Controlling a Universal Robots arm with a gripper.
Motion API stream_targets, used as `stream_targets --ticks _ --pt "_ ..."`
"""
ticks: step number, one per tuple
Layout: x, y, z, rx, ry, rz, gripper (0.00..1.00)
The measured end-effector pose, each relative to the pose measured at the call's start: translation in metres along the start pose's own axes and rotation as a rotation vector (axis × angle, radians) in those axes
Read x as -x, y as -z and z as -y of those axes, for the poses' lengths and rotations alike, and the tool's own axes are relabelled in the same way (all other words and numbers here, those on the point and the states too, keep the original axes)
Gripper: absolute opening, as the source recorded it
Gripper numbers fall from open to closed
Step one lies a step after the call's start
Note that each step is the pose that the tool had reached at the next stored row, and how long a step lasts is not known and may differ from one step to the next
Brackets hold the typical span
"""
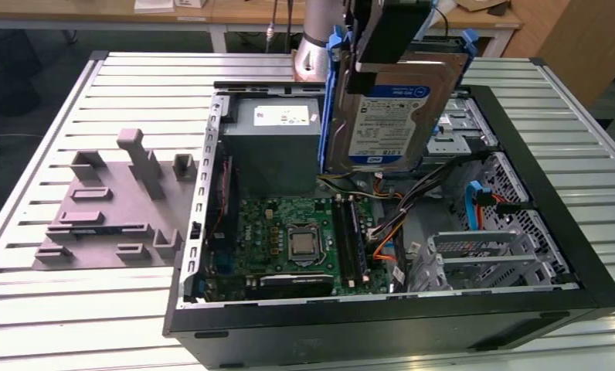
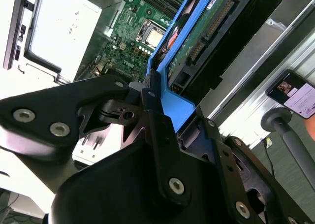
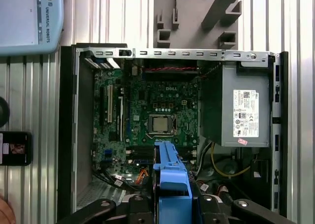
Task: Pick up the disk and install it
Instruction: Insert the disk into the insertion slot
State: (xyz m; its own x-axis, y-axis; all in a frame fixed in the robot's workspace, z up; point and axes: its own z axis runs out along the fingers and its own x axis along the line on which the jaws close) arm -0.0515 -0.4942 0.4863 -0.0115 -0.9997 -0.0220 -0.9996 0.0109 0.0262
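The exterior view looks down slantwise across the open computer case point(image 1: 390, 332) on the slatted table point(image 1: 39, 309). The first wrist view faces straight down from above; the second, slanted, hugs the gripper point(image 2: 172, 111) and its disk point(image 2: 206, 32). All three share the motherboard point(image 1: 276, 224).

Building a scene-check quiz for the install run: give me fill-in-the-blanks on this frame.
The gripper is ___ on the disk. The disk's bracket is ___. The power supply carries a ___ sticker. The grey fixture plate lies on the exterior view's ___ of the computer case.
Missing: shut; blue; white; left.
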Motion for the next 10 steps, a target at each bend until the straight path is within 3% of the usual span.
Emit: stream_targets --ticks 4,10 --pt "-0.003 -0.0002 0.0008 0.0 0.0 -0.0001 0.36" --pt "-0.0145 -0.0005 0.0009 0.0 0.0 0.0 0.36"
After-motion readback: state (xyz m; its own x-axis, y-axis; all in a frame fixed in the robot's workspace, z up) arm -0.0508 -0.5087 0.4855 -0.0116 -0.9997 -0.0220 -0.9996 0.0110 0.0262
